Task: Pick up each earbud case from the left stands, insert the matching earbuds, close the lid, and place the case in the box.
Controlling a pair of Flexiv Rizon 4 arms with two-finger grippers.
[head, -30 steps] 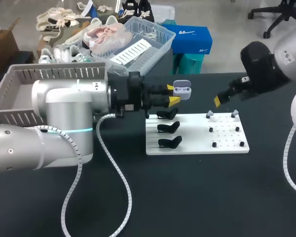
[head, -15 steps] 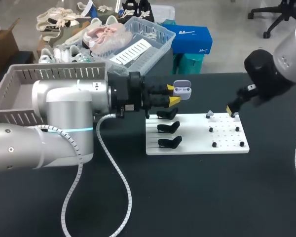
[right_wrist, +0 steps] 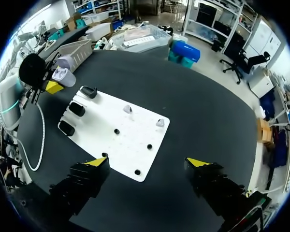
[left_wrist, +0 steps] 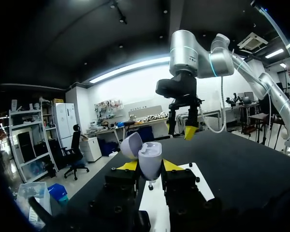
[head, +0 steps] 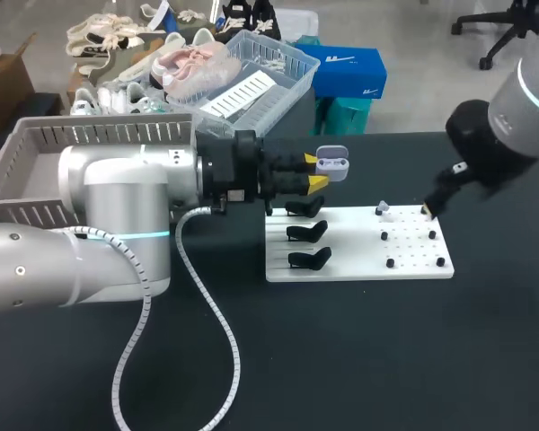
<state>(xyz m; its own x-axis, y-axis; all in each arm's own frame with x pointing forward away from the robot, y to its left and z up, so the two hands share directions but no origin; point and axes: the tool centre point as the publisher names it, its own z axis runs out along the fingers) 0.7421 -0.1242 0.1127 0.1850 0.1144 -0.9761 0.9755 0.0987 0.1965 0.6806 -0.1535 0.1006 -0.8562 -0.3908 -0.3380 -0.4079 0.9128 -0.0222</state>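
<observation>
Two fingers of the left end effector (left_wrist: pixel 149 166) are clamped on the earbud case (left_wrist: pixel 150 158), a smooth, rounded lilac-grey shell held upright above the desk (left_wrist: pixel 241 164) with its lid swung open. The right end effector (right_wrist: pixel 148 163) hangs spread wide and empty over the white board (right_wrist: pixel 130 137), with two small pale earbuds (right_wrist: pixel 160 123) on pegs just ahead of it. Fetching an earbud looks like the step in hand: next it should lower over the nearer one, pinch gently and carry it to the open case.
</observation>
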